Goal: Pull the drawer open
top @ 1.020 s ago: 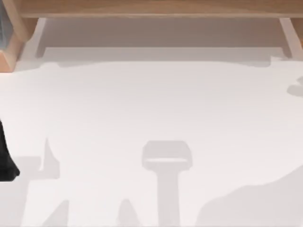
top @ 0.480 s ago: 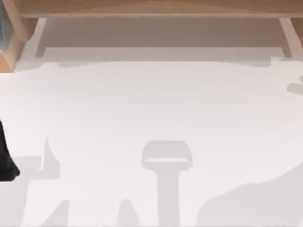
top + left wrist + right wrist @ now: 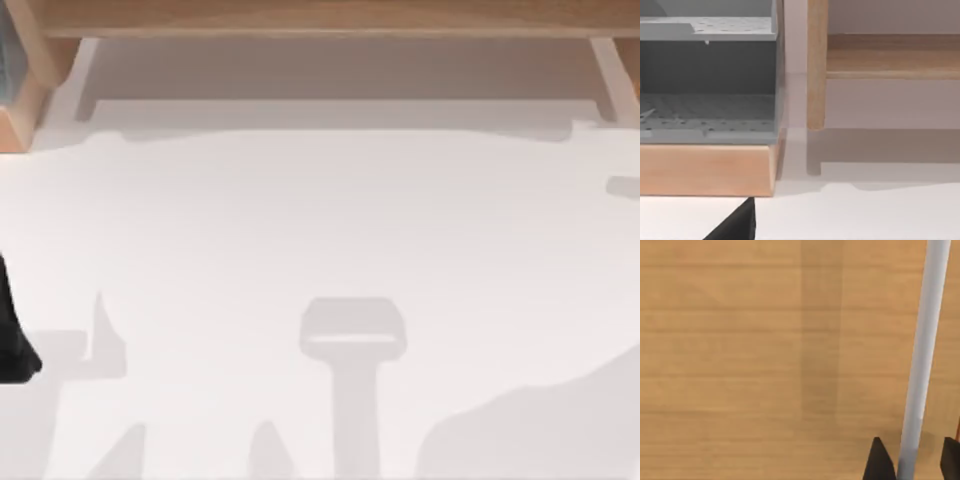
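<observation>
- The right gripper (image 3: 912,460) sat against the wooden drawer front (image 3: 765,350), its two dark fingertips (image 3: 879,460) spread either side of the pale bar handle (image 3: 925,350); contact could not be told.
- The left arm (image 3: 12,340) stayed parked, well away from the handle.

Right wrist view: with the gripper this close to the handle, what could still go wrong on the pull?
1. The handle runs between the right gripper's two fingertips, but near its end rather than its middle; a pull from there may rack the drawer front sideways.
2. Only the fingertips reach past the bar, so a shallow grasp could slip off once the pull starts.
3. The left arm sits parked at the table's left edge, no help if it jams.
</observation>
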`<state>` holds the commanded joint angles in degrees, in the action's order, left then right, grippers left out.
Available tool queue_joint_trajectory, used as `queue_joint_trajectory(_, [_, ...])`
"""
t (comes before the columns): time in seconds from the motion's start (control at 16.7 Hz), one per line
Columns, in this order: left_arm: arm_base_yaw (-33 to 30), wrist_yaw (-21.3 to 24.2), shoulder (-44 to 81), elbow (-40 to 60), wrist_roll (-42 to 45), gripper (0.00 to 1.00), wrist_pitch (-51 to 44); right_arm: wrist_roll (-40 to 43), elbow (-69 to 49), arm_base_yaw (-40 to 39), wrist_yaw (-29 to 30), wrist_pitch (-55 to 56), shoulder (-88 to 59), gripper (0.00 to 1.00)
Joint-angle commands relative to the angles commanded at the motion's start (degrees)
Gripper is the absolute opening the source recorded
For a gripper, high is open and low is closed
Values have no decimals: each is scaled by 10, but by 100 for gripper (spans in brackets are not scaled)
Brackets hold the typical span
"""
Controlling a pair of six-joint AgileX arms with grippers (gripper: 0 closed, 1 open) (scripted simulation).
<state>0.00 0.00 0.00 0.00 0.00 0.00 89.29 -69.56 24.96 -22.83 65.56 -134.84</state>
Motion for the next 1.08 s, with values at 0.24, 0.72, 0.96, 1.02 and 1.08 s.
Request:
queue_joint_trajectory(0.24, [0, 0, 0, 0, 0, 100, 0, 0, 0, 0, 0, 0, 0, 0])
queue_joint_trajectory(0.72, [0, 0, 0, 0, 0, 100, 0, -2, 10, 5, -2, 6, 5, 0])
queue_joint_trajectory(0.96, [0, 0, 0, 0, 0, 100, 0, -4, 89, 22, -20, 45, 38, 0])
queue_joint_trajectory(1.02, [0, 0, 0, 0, 0, 100, 0, -4, 112, 27, -26, 58, 47, 0])
queue_joint_trajectory(1.08, [0, 0, 0, 0, 0, 100, 0, -3, 133, 32, -31, 70, 57, 0])
